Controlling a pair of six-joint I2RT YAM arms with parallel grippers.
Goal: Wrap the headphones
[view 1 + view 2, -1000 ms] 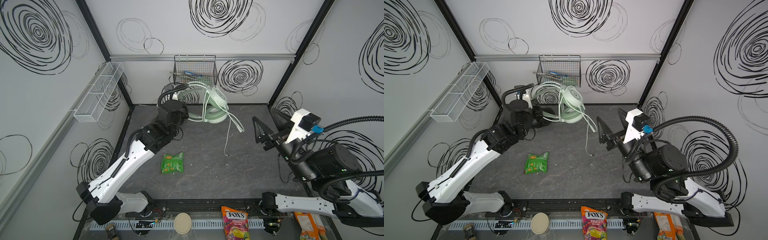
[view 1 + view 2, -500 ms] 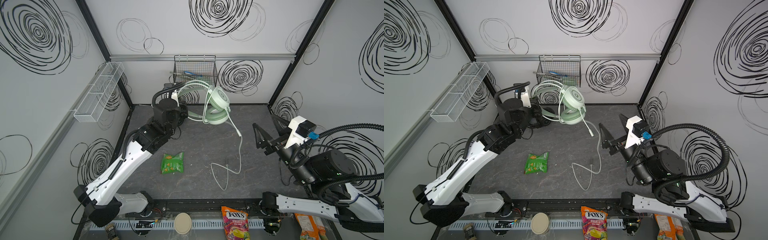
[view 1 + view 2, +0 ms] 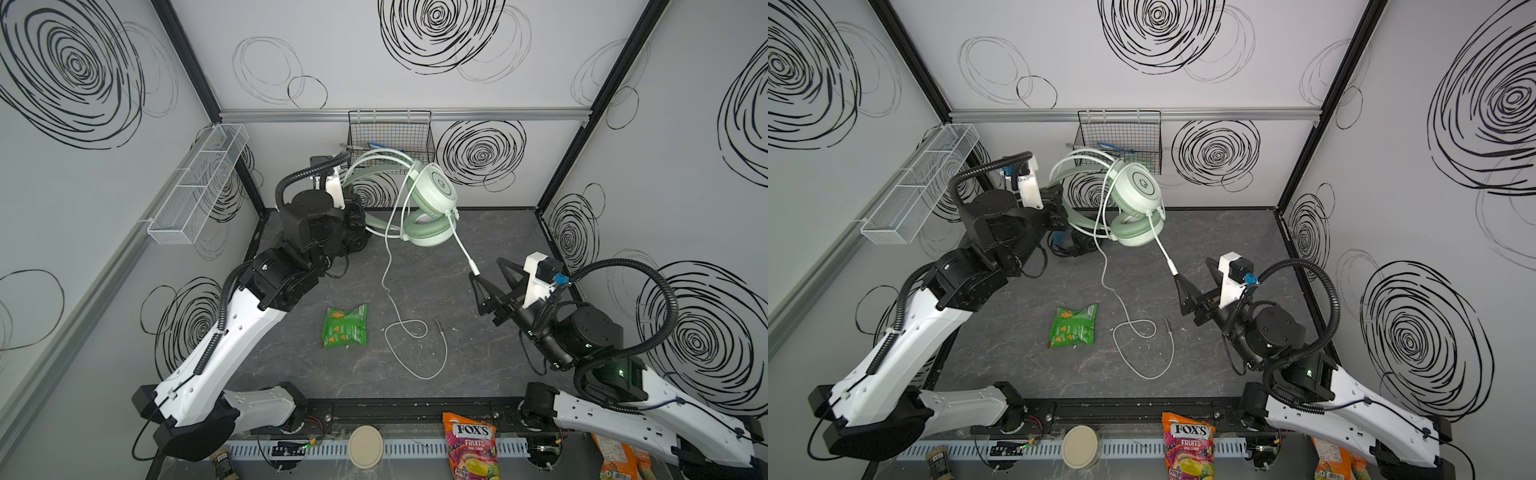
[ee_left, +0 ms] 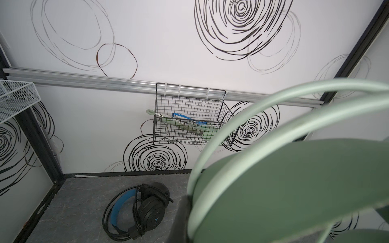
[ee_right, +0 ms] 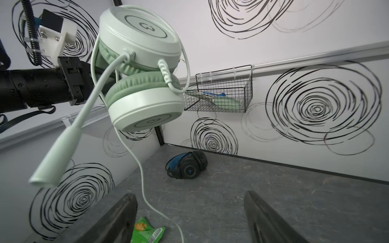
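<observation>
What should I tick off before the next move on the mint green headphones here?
1. Left end effector shut on the mint green over-ear headphones, held above the table: ok.
2. Right end effector open and empty: ok.
3. Pale whitish cable wound up: not ok; it hangs down and lies looped on the dark grey table.
4. Dark plug in sight: ok, beside the loop.
5. Green snack packet apart from the cable: ok.
6. Black over-ear headphones out of the way: ok, in the back corner.
</observation>
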